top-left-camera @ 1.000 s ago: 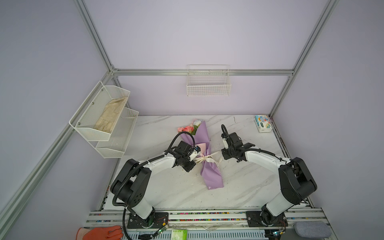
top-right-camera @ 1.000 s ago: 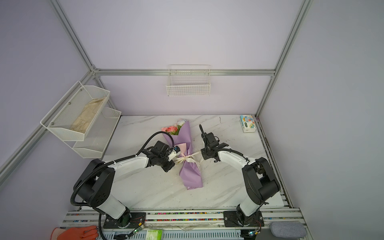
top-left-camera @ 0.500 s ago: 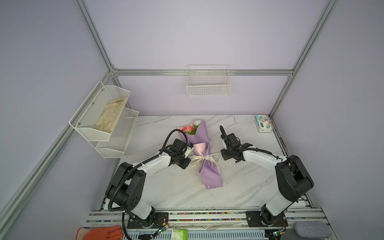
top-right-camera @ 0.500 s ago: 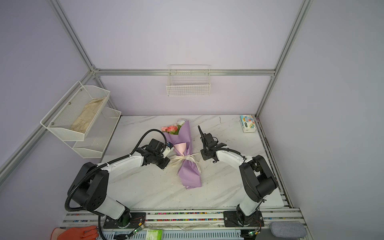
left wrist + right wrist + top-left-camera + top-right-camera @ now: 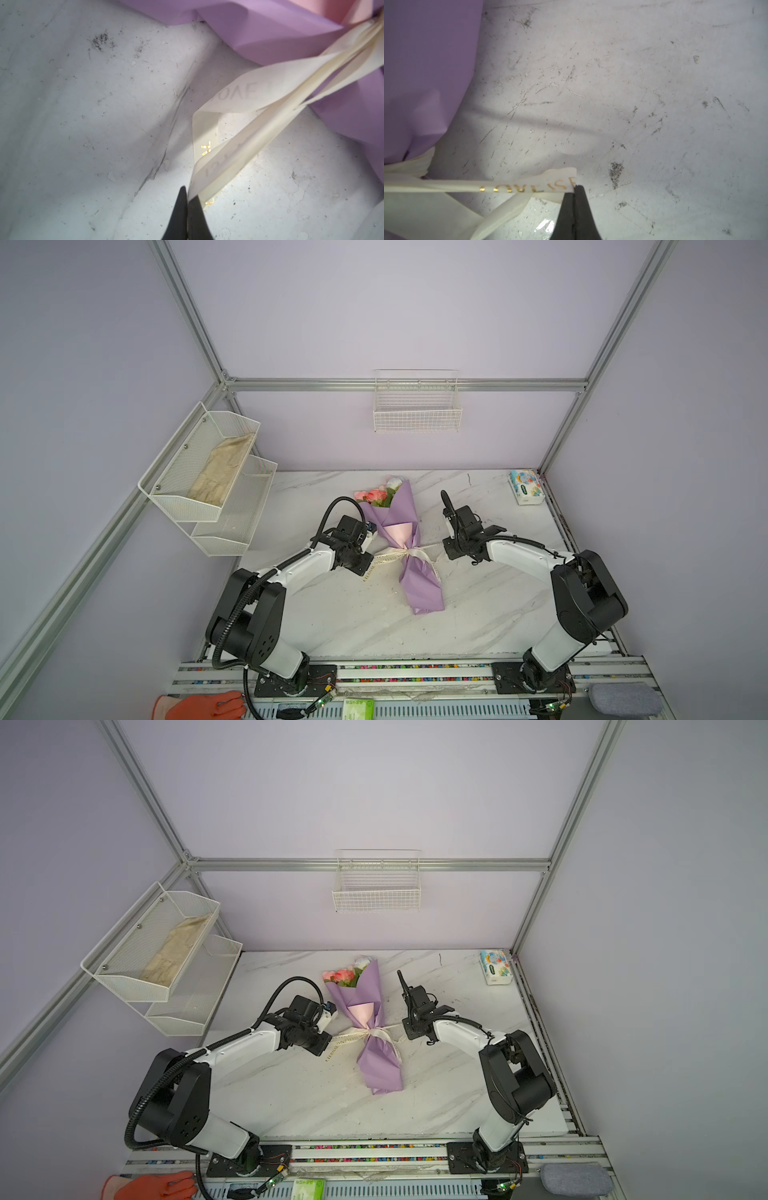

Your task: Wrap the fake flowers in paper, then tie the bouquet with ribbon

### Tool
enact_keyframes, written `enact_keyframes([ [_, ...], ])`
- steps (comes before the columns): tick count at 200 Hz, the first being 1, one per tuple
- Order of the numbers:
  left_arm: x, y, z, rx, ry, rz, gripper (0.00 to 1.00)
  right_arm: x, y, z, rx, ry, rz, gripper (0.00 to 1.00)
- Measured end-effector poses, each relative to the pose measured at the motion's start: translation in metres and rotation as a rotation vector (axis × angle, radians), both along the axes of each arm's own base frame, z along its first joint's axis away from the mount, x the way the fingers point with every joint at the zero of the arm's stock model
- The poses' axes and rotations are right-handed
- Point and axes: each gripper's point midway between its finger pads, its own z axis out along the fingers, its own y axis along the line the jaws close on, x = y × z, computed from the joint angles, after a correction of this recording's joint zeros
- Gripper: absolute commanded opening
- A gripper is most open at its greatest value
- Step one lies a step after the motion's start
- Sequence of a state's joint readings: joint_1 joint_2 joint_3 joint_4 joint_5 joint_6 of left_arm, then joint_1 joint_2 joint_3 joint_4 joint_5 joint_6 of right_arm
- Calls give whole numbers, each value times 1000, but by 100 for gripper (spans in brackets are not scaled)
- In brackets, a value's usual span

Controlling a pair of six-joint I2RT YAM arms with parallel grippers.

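Your left gripper [image 5: 187,197] and right gripper [image 5: 574,192] are each clamping tight on the one cream ribbon [image 5: 228,97]. The one bouquet of fake flowers [image 5: 419,585] is lying between your two pairs of jaws.

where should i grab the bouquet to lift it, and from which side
Grip the bouquet at its waist, where the ribbon cinches it narrowest, from above, jaws across it. It lies flat on the table and flares wide either side.

The bouquet [image 5: 419,585] lies on the table [image 5: 353,622] between the left arm [image 5: 307,568] and right arm [image 5: 519,556]
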State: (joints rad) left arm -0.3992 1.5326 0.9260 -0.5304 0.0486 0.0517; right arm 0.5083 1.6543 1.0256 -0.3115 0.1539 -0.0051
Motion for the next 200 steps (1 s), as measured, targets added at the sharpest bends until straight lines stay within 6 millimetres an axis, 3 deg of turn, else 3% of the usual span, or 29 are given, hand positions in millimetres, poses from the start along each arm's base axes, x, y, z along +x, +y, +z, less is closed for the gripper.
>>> enact_keyframes([
  [80, -2, 7, -1, 14, 14, 28, 0, -1, 2, -1, 11, 9, 14, 0],
  [130, -4, 4, 15, -44, -4, 22, 0, -4, 4, -2, 49, 38, 33, 0],
  [134, -4, 4, 17, -53, -8, 21, 4, -4, 5, -1, 56, 40, 37, 1],
  [147, -4, 3, 26, -75, -25, 19, 24, -5, 6, 5, 85, 36, 44, 19],
  [174, -2, 5, 51, -109, -95, 38, 43, -4, 12, 38, 172, -33, 51, 32],
  [200, 0, 7, 81, -154, -181, 66, 52, -4, 21, 73, 273, -103, 57, 37],
])
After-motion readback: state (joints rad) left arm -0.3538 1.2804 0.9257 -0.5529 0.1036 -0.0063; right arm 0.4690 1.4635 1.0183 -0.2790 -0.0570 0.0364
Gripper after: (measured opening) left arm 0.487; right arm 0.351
